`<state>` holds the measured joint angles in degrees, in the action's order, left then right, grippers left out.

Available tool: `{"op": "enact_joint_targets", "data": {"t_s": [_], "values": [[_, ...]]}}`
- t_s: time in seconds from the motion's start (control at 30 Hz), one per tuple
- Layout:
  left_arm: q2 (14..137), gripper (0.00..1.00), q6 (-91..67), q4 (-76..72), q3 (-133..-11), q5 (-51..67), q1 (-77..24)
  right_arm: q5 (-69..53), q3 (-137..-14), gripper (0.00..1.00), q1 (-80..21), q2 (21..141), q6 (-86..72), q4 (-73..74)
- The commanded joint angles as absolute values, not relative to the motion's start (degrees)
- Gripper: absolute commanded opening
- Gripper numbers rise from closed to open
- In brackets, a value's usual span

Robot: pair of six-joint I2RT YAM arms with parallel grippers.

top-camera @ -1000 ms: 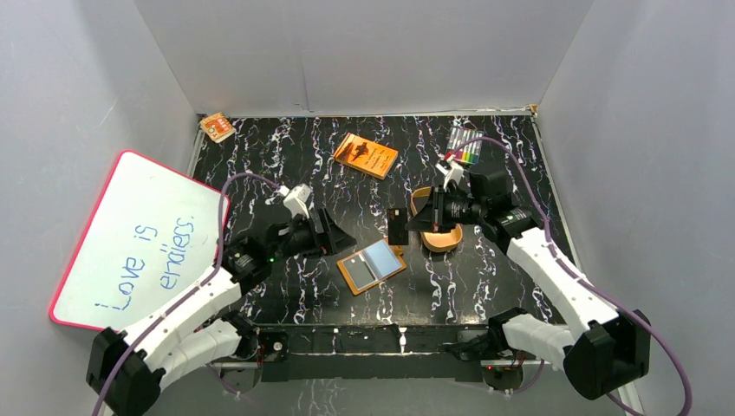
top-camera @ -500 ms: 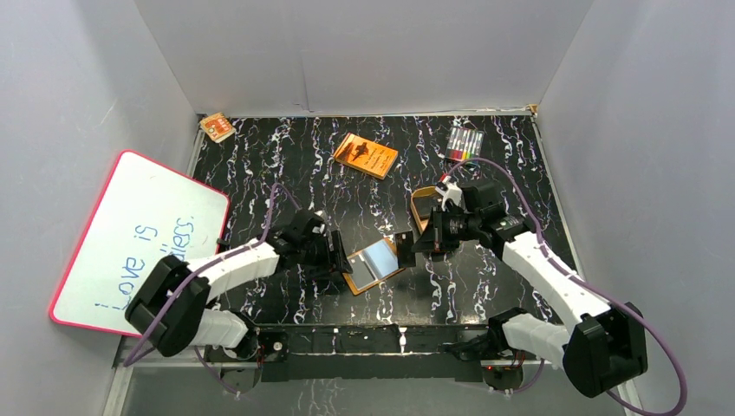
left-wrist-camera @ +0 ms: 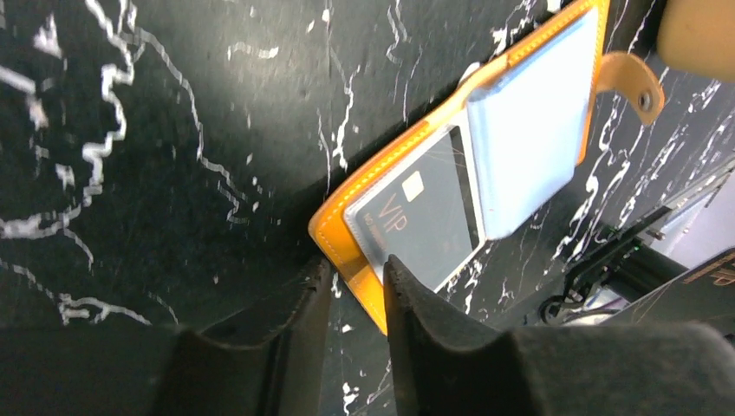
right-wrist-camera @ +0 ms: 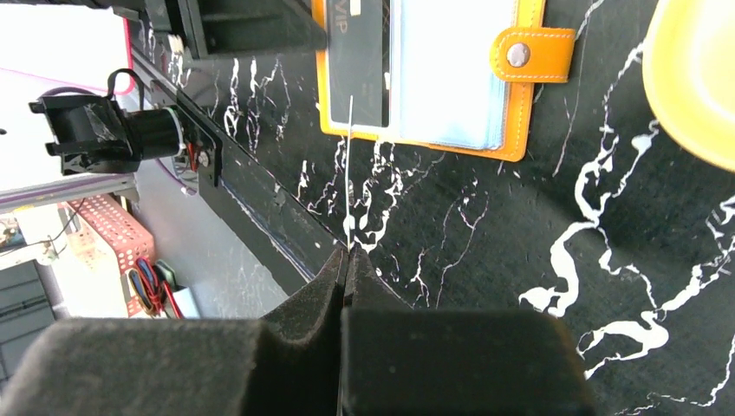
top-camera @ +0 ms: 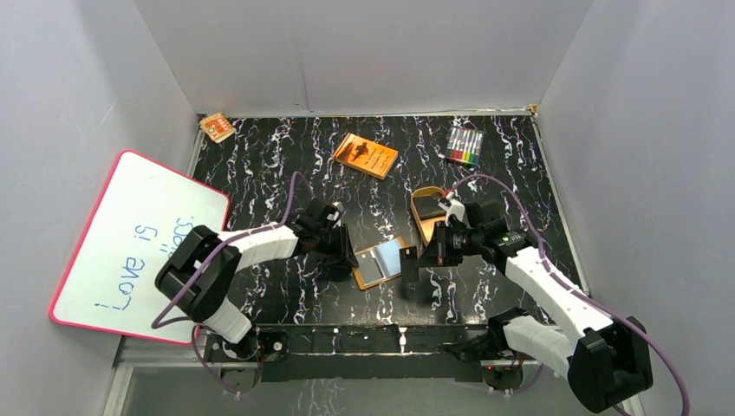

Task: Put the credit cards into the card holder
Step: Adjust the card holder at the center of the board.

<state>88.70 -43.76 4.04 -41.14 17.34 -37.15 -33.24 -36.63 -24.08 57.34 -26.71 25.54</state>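
Observation:
The card holder (top-camera: 379,263) lies open on the black marbled table, orange outside with pale blue pockets (left-wrist-camera: 529,121). One black credit card marked VIP (left-wrist-camera: 425,217) sits in its left pocket, also seen in the right wrist view (right-wrist-camera: 360,52). My left gripper (top-camera: 348,253) is at the holder's left edge, and its jaws (left-wrist-camera: 355,264) have narrowed onto the orange border. My right gripper (top-camera: 421,255) hovers just right of the holder, shut on a second black credit card (top-camera: 407,262). That card stands on edge and shows as a thin pale line (right-wrist-camera: 349,173) ahead of the gripper (right-wrist-camera: 348,253).
A tan oval tray (top-camera: 425,190) stands just behind the right gripper. An orange book (top-camera: 366,154) and a pack of markers (top-camera: 465,146) lie farther back. A whiteboard (top-camera: 134,238) leans at the left wall, and a small orange item (top-camera: 217,126) sits in the back left corner.
The left arm swung in to the holder's left edge and its jaws narrowed. The right gripper carried its card down and forward, from beside the tray to the holder's right side.

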Motion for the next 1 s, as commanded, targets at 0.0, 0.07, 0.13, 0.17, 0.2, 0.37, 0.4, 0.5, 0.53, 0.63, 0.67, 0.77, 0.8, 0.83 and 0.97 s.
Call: {"op": "enact_joint_targets", "data": {"t_s": [0.0, 0.07, 0.13, 0.17, 0.2, 0.37, 0.4, 0.5, 0.53, 0.63, 0.67, 0.77, 0.8, 0.83, 0.97], "values": [[92.1, 0.24, -40.3, 7.3, -44.6, 14.5, -37.1, -34.4, -34.6, 0.0, -24.1, 55.4, -28.2, 23.3], [93.2, 0.21, -39.2, 8.1, -46.0, 13.3, -37.1, -34.2, -34.2, 0.0, -24.1, 55.2, -28.3, 23.5], [94.4, 0.18, -38.0, 9.0, -47.4, 12.0, -37.1, -34.1, -34.0, 0.0, -24.1, 55.3, -28.4, 23.8], [94.9, 0.16, -37.4, 9.2, -48.1, 11.3, -37.1, -34.0, -33.8, 0.0, -24.1, 55.3, -28.6, 23.9], [95.5, 0.13, -37.0, 9.5, -48.8, 10.7, -37.1, -33.8, -33.7, 0.0, -24.1, 55.4, -28.6, 24.1], [98.2, 0.01, -35.4, 9.7, -51.2, 9.6, -36.7, -31.8, -32.8, 0.0, -24.1, 56.2, -29.5, 24.5], [98.6, 0.0, -35.0, 9.8, -51.5, 9.5, -36.6, -30.7, -32.7, 0.0, -24.1, 56.6, -29.8, 24.8], [98.7, 0.0, -33.6, 10.6, -51.8, 8.5, -36.6, -27.7, -33.0, 0.0, -24.2, 57.5, -30.3, 26.3], [98.6, 0.0, -33.3, 11.2, -51.6, 7.9, -36.6, -27.4, -32.9, 0.0, -24.2, 57.6, -30.5, 26.3], [97.5, 0.0, -32.2, 12.5, -50.9, 7.0, -36.5, -28.3, -32.2, 0.0, -24.1, 58.4, -30.6, 25.5], [97.0, 0.0, -32.1, 12.7, -50.5, 6.7, -36.6, -28.8, -32.1, 0.0, -24.1, 58.8, -30.6, 25.3], [95.6, 0.0, -32.4, 13.4, -49.5, 6.6, -36.5, -31.2, -31.2, 0.0, -24.1, 59.9, -31.4, 23.5], [95.1, 0.0, -32.6, 13.7, -49.3, 6.3, -36.5, -31.7, -30.9, 0.0, -24.1, 60.1, -31.8, 22.8], [94.5, 0.0, -32.9, 14.1, -49.1, 6.0, -36.6, -32.1, -30.8, 0.0, -24.2, 60.3, -32.1, 22.2], [90.8, 0.02, -34.4, 15.9, -49.0, 4.8, -36.5, -33.0, -30.9, 0.0, -24.1, 60.8, -32.3, 21.4]]}}
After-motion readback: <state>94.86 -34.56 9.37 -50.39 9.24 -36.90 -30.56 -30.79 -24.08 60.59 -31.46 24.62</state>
